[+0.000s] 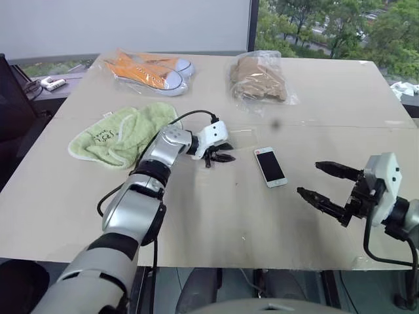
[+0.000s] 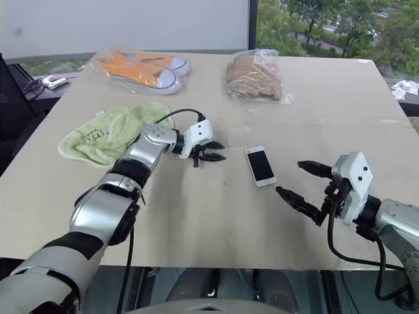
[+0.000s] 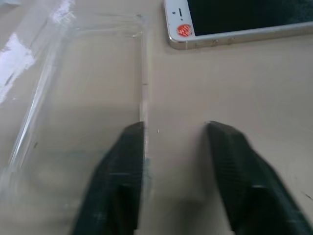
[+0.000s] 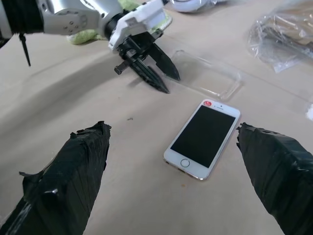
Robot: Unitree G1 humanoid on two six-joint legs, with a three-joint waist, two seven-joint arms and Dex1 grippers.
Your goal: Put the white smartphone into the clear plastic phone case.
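The white smartphone (image 1: 270, 166) lies screen up on the tan table, its home button towards me. Just beyond and left of it lies the clear plastic phone case (image 4: 208, 76), flat and empty. My left gripper (image 1: 219, 156) points down at the case's near end. Its black fingers (image 3: 122, 171) stand a narrow gap apart, astride the case's long side wall (image 3: 143, 93), one finger over the case and the other outside it. My right gripper (image 1: 327, 183) hovers wide open to the right of the phone, holding nothing.
A green towel (image 1: 121, 134) lies left of my left arm. At the back of the table are orange sneakers in a clear bag (image 1: 147, 70) and a crinkly bag of brown items (image 1: 258, 77). The table's front edge (image 1: 262, 265) runs nearer me than my right gripper.
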